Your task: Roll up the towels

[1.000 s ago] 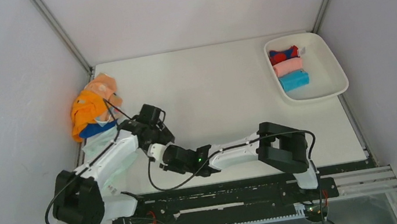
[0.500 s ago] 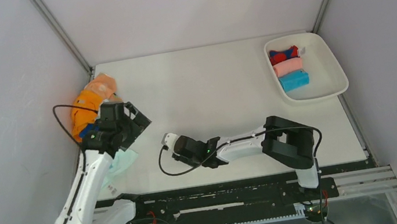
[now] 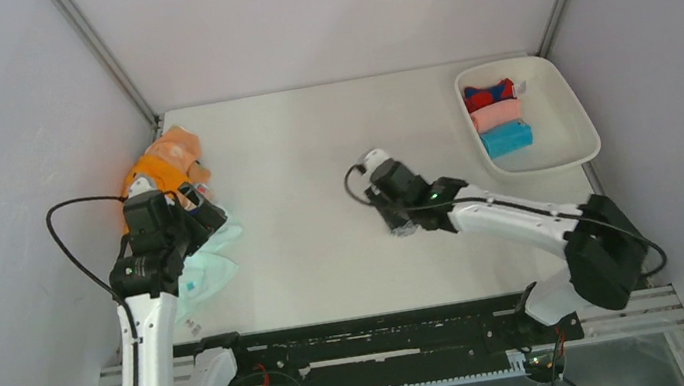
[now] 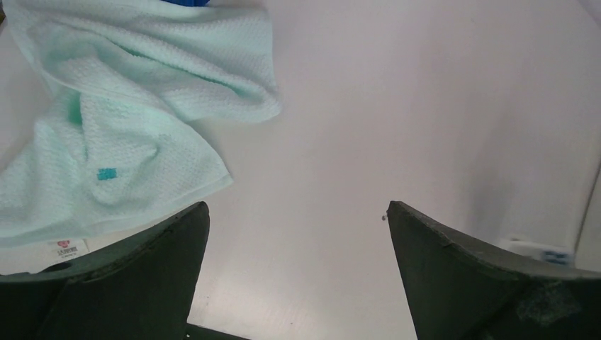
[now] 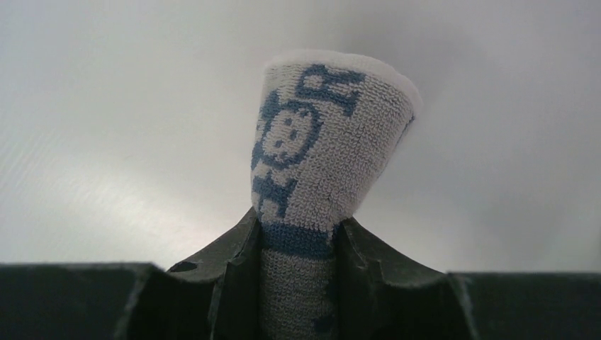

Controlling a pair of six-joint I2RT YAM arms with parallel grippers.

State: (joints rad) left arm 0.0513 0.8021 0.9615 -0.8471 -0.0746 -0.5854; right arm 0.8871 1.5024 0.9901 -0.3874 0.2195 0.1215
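Top view: the left gripper [image 3: 203, 216] hangs wide open and empty over the pale mint towel [image 3: 211, 270], beside the heap of towels [image 3: 157, 174]. The right gripper [image 3: 401, 223] is mid-table, and three rolled towels [image 3: 499, 116] lie in the tray [image 3: 574, 135]. Left wrist: the jaws are spread above the crumpled mint cloth. Right wrist: the jaws pinch a rolled white towel with blue print [image 5: 319, 142]

Left arm [image 3: 146, 327] and right arm [image 3: 513, 215]: white links, black joints, looping black cables [image 3: 52, 232]; left tool [image 4: 296, 210] and right tool [image 5: 298, 228]: dark matte wedge-shaped fingers [image 4: 461, 276]
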